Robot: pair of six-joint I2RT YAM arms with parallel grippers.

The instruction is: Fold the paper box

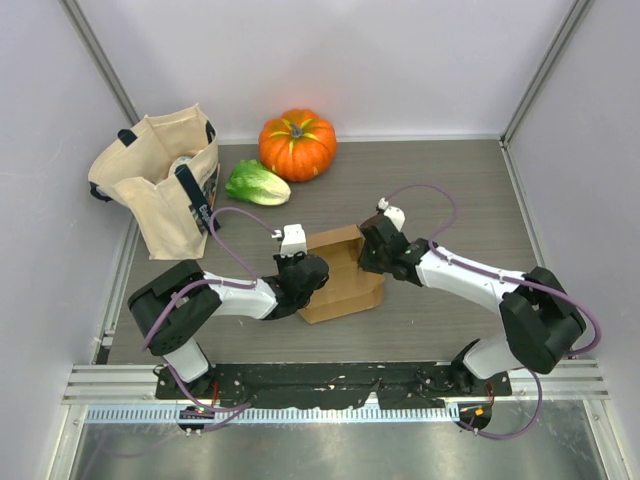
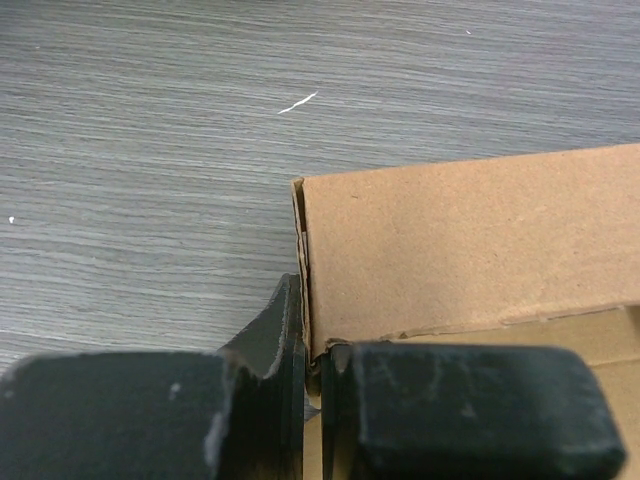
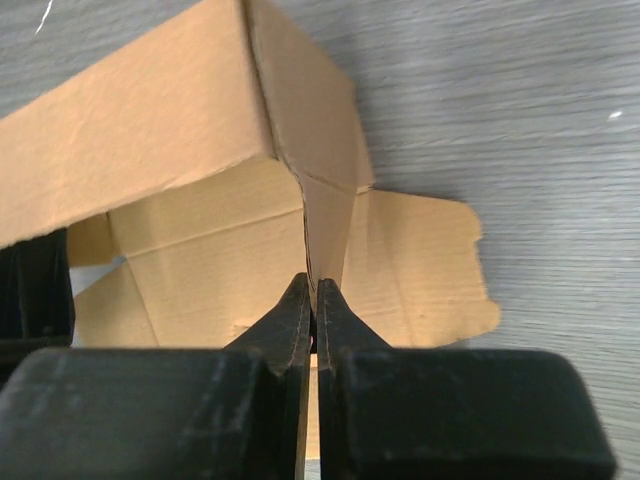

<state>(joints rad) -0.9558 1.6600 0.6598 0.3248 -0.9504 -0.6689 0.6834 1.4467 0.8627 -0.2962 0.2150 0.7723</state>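
Left gripper (image 2: 312, 345) clamped on a corner wall, right gripper (image 3: 312, 300) on an upright panel of the paper box (image 1: 345, 290), on the table (image 1: 450, 190) between them. Card likely light, easily creased; hold near fold lines.

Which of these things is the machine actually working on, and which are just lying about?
In the job: paper box, with both arms' jaws shut on its walls.
Lying about: tote bag, pumpkin, lettuce head.

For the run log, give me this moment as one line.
phase: mid-fold | left gripper: shut on paper box wall | right gripper: shut on another wall | box: partly erected, end flap unfolded
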